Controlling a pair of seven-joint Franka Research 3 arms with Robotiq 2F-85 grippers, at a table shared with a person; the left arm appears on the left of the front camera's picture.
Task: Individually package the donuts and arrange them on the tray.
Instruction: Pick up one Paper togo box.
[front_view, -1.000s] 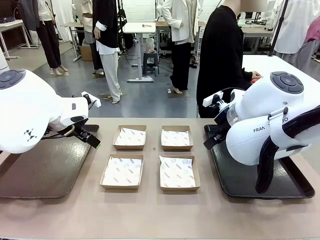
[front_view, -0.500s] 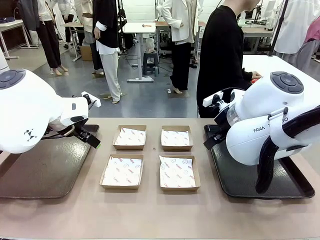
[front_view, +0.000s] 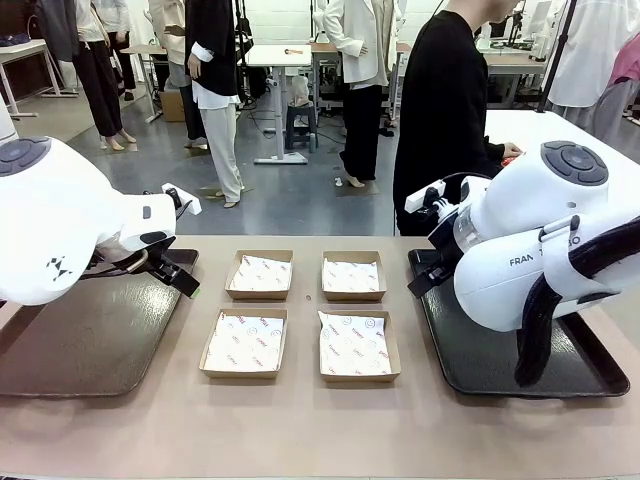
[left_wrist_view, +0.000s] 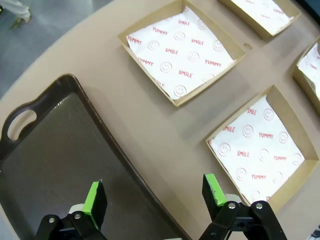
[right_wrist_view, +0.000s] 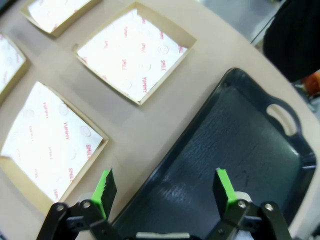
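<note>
The donuts are out of view. My left gripper (left_wrist_view: 152, 192) is open, with nothing between its green pads. It hovers over the right rim of the dark brown tray (left_wrist_view: 50, 150) at the table's left (front_view: 90, 340). My right gripper (right_wrist_view: 165, 185) is open too and holds nothing. It hangs above the left rim of the dark tray (right_wrist_view: 240, 135) at the table's right (front_view: 480, 370). In the front view the left gripper (front_view: 185, 280) and the right gripper (front_view: 420, 280) peek out from under the bulky white arms.
Several shallow cardboard boxes lined with printed paper lie between the trays: two at the back (front_view: 260, 274) (front_view: 353, 276) and two nearer (front_view: 245, 342) (front_view: 358, 345). A person in black (front_view: 445, 110) stands just behind the right arm.
</note>
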